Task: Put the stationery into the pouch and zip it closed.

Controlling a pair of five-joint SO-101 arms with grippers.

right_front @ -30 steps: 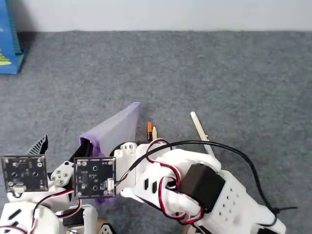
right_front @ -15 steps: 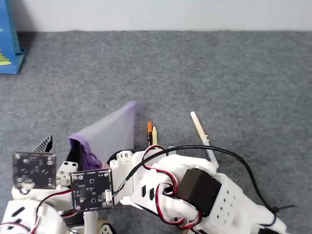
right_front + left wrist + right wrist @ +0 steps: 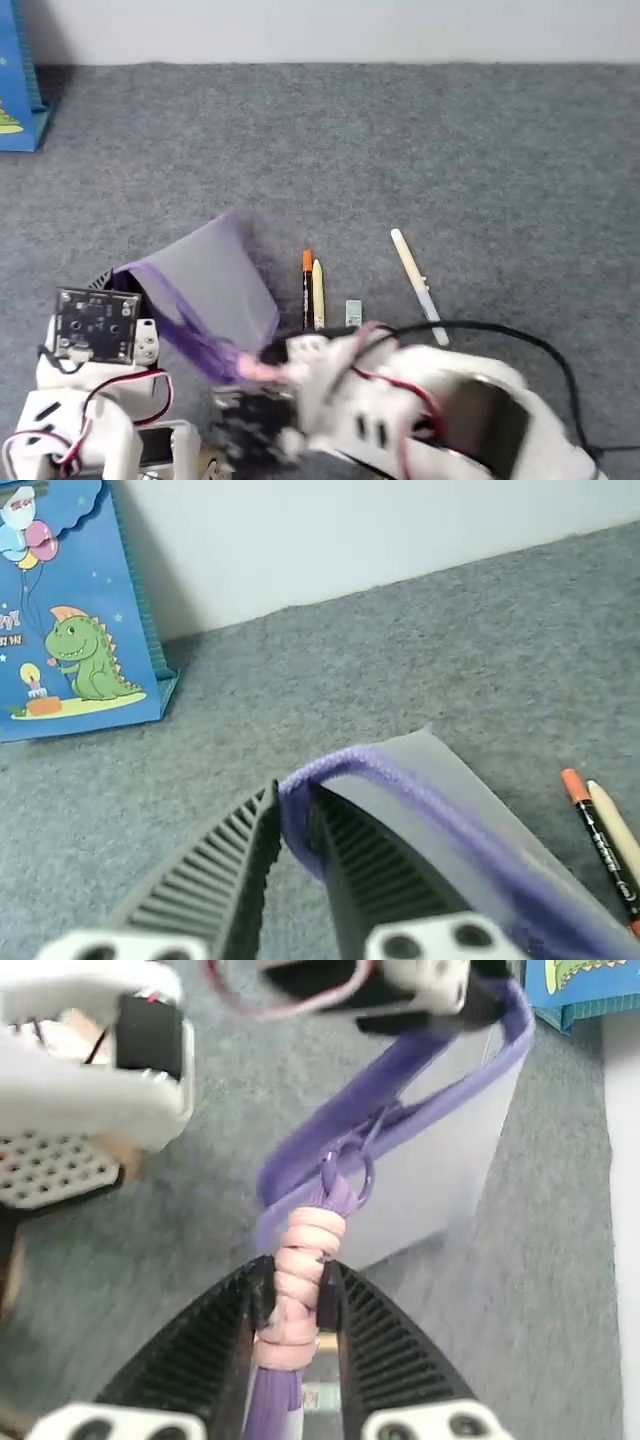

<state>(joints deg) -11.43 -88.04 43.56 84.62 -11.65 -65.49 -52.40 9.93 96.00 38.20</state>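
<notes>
since a second ago the pouch (image 3: pixel 215 285) has swung over, its far corner shifting sideways, and the right arm (image 3: pixel 440 425) has drawn back with the pull still in its grip.

from above, the stationery lies on the tabletop (image 3: pixel 480 160), all outside the pouch. a pen (image 3: pixel 307 285) and a pencil (image 3: pixel 318 292) are just beside it, an eraser (image 3: pixel 352 312) is next to those, and a white pen (image 3: pixel 415 280) is farthest from it.

in the left wrist view, the left tool (image 3: pixel 293 802) is pinched almost shut on the pouch's purple rim (image 3: pixel 400 780).

in the right wrist view, the right tool (image 3: pixel 296 1280) is clamped on the pink pull (image 3: pixel 300 1245) at the pouch's zip, which gapes open beyond it.

the step looks like opening the zip. the left hold should stay firm as the anchor while the right draws the pull along the zip's line, not upward, or the pouch will lift and twist. the mouth should end up facing the pen.
</notes>
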